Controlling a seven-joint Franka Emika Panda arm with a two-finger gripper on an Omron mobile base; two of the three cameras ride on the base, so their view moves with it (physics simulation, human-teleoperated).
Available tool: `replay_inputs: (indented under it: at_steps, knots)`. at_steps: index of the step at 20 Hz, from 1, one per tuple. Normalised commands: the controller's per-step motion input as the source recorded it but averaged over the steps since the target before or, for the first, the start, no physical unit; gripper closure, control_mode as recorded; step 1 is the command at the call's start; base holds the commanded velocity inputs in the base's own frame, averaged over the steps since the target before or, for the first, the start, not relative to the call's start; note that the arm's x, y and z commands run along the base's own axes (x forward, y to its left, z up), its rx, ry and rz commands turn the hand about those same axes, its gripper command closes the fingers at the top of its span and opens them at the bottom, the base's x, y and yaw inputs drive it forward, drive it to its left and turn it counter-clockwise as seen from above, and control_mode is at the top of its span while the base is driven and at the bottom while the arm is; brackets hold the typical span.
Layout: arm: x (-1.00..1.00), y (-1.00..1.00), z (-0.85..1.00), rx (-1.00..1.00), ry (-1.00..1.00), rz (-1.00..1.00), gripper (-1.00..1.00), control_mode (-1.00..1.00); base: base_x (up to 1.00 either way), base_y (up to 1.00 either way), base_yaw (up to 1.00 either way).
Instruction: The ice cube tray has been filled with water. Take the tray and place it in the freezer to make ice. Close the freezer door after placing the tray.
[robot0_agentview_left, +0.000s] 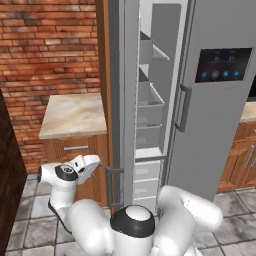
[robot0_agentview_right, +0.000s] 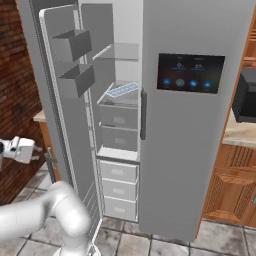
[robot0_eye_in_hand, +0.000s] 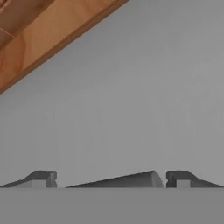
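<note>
Ice cube tray (robot0_agentview_right: 123, 89) sits on a shelf inside the freezer (robot0_agentview_right: 120, 125), above the pale drawers, water (robot0_agentview_right: 125, 88) showing as blue cells. Freezer door (robot0_agentview_right: 65, 115) stands wide open. Gripper (robot0_eye_in_hand: 109, 178) is low, at the outer face of that door beside its bar handle (robot0_agentview_left: 111, 187); fingers (robot0_eye_in_hand: 41, 178) spread wide, holding nothing. Wooden cabinet (robot0_eye_in_hand: 39, 30) edge in the hand view's corner.
</note>
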Motion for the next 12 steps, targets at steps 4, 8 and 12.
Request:
replay_inputs:
  at_steps: [4,8,12]
  knots:
    - [0.20,-0.17,-0.17,0.00,0.04,0.00,-1.00,-1.00,0.00,0.00,0.00]
    - [0.15,-0.33,-0.16,0.00,0.12,0.00,-1.00,-1.00,0.00,0.00,0.00]
    - [0.19,-0.11,-0.03,0.00,0.21,0.00,-1.00,-1.00,0.00,0.00,0.00]
